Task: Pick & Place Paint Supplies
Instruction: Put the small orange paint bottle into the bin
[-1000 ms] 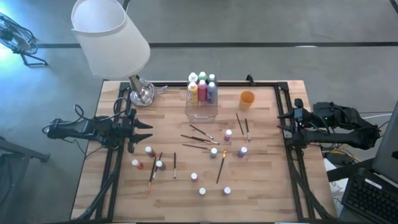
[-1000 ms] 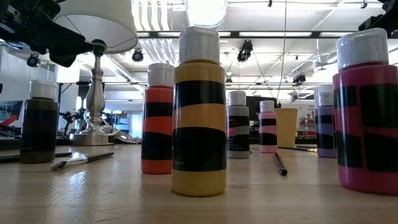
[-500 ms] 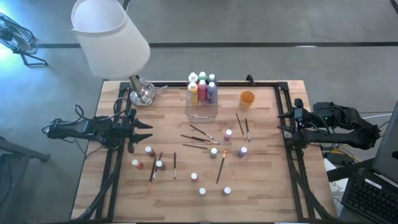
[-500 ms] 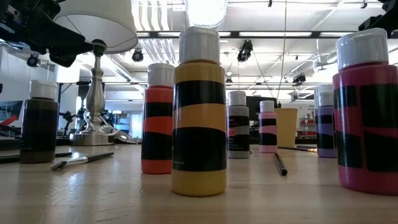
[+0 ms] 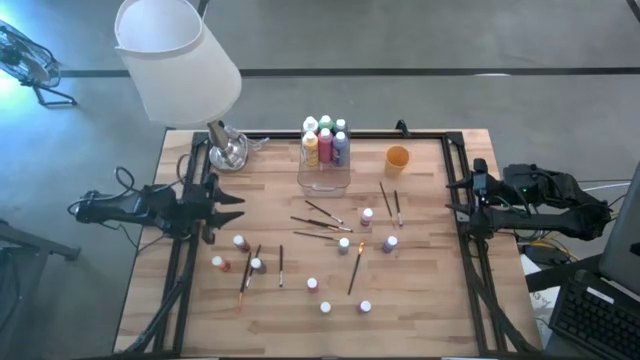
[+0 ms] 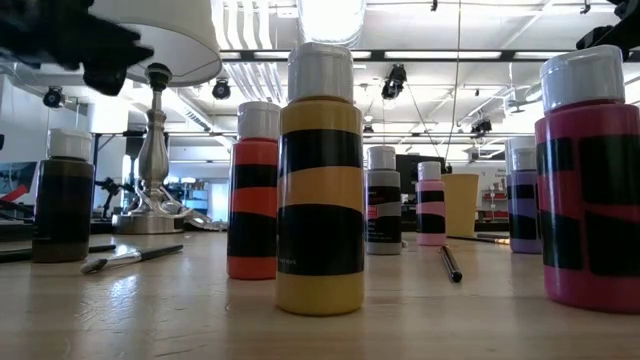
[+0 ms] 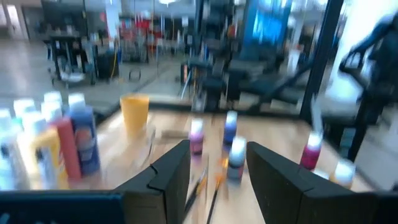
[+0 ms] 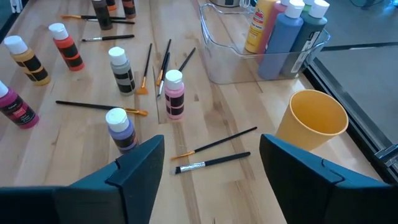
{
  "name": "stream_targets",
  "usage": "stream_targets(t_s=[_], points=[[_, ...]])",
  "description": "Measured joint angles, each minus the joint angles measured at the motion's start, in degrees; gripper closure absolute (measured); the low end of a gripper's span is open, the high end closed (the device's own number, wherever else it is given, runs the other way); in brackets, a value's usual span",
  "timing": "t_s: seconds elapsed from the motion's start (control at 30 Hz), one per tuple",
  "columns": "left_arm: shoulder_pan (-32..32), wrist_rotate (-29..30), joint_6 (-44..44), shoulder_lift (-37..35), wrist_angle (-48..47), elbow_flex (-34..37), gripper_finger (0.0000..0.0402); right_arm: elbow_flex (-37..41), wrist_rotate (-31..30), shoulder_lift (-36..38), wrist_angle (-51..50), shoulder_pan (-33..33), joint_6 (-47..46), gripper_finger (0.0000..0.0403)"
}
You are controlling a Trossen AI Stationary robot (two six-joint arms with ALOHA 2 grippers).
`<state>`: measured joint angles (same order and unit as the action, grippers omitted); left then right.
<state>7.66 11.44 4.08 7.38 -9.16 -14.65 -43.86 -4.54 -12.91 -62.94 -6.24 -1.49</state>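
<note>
Pale wood-plank surface [image 5: 420,300], dark-framed. Clear plastic box [image 5: 324,176], rectangular, holds upright bottles. In front of box: round white-capped paint bottles [image 5: 346,244] and thin dark-handled paintbrushes [image 5: 354,270], scattered. Beside box: orange cup [image 5: 397,157]. Left end effector [image 5: 228,208] and right end effector [image 5: 452,206]: open, empty, flanking the box at the surface's edges.

Blurred, cropped and too-small parts of the table scene

The left wrist view is smeared throughout: the paint bottles [image 7: 231,148] and orange cup [image 7: 135,114] read only as soft colour shapes, labels unreadable. In the low view, the pink bottle [image 6: 590,180] is cut by the right edge, and the left arm [image 6: 70,40] is a dark blur at the top corner. From above, the paintbrushes [image 5: 318,223] are thin lines, perhaps overlapping; bristles cannot be made out.
</note>
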Motion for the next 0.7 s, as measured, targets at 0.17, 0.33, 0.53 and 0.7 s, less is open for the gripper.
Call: stream_targets(t_s=[0.17, 0.33, 0.53, 0.7], points=[[-0.02, -4.58, 3.55, 0.21, 6.83, -0.08, 0.0238, 0.00, 0.00, 0.00, 0.00, 0.00, 0.00, 0.0125], [0.02, -6.49, 7.12, 3.22, 0.60, -4.71, 0.0238, 0.00, 0.00, 0.00, 0.01, 0.00, -0.01, 0.0109], [0.76, -6.61, 4.77, 12.61, -11.21, -16.50, 0.0238, 0.00, 0.00, 0.00, 0.02, -0.01, -0.01, 0.0089], [2.11, -1.77, 7.28, 23.27, -25.40, -28.48, 0.0238, 0.00, 0.00, 0.00, 0.02, 0.00, -0.01, 0.0072]])
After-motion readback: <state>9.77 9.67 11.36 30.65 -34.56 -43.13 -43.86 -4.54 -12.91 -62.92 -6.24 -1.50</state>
